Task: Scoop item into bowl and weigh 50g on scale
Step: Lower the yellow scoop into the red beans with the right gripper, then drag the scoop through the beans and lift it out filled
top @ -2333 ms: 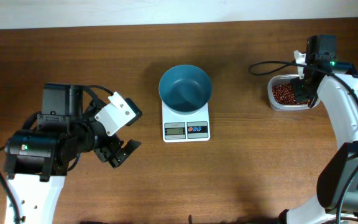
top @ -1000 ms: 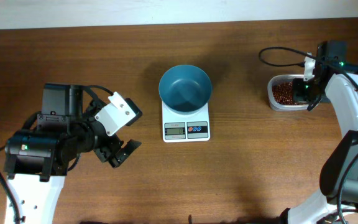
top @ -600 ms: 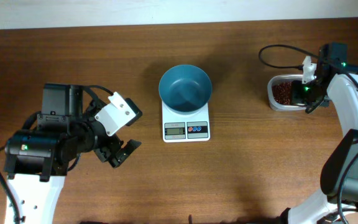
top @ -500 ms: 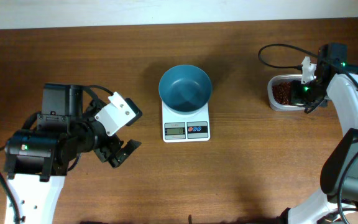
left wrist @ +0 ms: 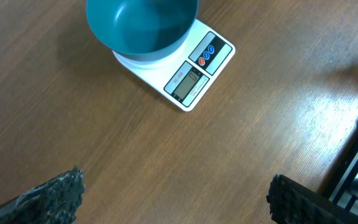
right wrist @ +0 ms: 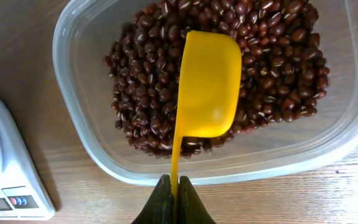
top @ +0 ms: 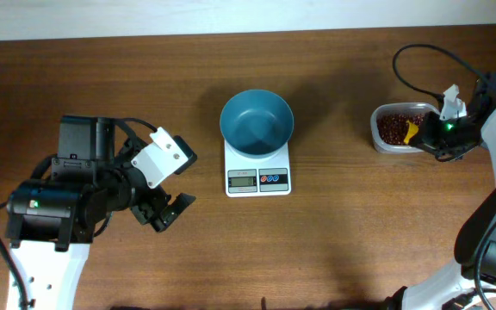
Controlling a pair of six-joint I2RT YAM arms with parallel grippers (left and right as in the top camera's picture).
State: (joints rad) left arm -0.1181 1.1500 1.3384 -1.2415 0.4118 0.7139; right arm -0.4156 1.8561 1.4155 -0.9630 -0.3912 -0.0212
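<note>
Right arm has swung out to the right since the earlier overhead frames, so the wrist that was over the clear tub point(right wrist: 79, 130) now sits beside its right edge. That uncovers the yellow scoop point(right wrist: 207, 84).

Right gripper point(right wrist: 174, 199) is clamped tight on the thin end of the scoop handle, jaws fully together. The cup reaches out over the beans point(right wrist: 148, 81). I judge the hold at the handle tip is there to keep the fingers clear of the tub rim. Cup rests on or just above the heap, can't tell which. No beans show on it, and whether it faces up or down is unclear.

Beans are all in the tub, far right of the table point(top: 334, 241). None are in the bowl point(top: 257, 120).

Bowl sits on the scale point(top: 257, 179) at table centre, well apart from the tub and looking empty. Display and buttons stay uncovered on the near side, probably so the weight can be read. Digits are too small to read.

Left gripper point(top: 166, 211) hangs at near left with its jaws spread wide, holding nothing. It's idle and out of the transfer path.

Step looks like the first scoop, with no transfer yet.
</note>
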